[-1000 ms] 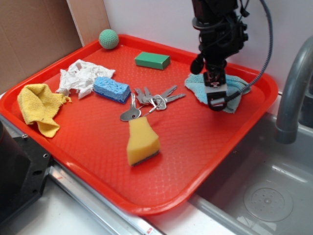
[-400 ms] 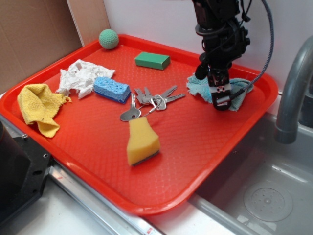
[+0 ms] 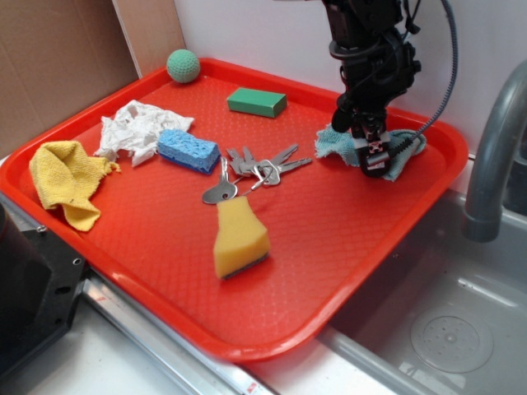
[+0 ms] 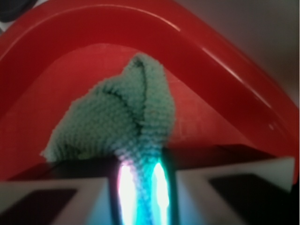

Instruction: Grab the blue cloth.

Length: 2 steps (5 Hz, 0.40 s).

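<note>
Looking from the outside camera, we see the gripper pinched on the blue cloth at the far right corner of the red tray, and the cloth now looks more bunched up than a second ago, when it lay flatter. From the wrist camera, we see the blue cloth squeezed into a ridge between the two closed-in fingers, close to the tray's rim.

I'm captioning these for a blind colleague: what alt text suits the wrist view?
Close-up from the gripper, shut on a pinched fold of the blue cloth. The fuzzy cloth rises in a bunched peak over a red tray, whose curved rim fills the background.
</note>
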Available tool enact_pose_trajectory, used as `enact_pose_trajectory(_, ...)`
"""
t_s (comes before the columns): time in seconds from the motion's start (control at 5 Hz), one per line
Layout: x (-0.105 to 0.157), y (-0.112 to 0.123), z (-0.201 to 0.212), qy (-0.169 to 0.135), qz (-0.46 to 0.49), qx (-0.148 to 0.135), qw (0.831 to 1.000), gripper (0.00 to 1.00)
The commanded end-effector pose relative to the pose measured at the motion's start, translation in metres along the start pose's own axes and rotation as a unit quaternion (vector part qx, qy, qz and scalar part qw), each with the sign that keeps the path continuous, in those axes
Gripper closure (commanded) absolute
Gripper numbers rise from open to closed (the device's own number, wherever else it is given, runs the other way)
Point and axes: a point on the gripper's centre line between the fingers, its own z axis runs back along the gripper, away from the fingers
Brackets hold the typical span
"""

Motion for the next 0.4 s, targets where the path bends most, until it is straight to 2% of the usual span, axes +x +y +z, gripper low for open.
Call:
enact_pose_trajectory(0.0, -0.037, -0.046, 0.082, -0.005, 0.135, 0.029, 0.990, 1.00)
enact_pose_trajectory(0.2, -0.063, -0.057, 0.123, -0.018, 0.251, 0.030, 0.967, 1.00)
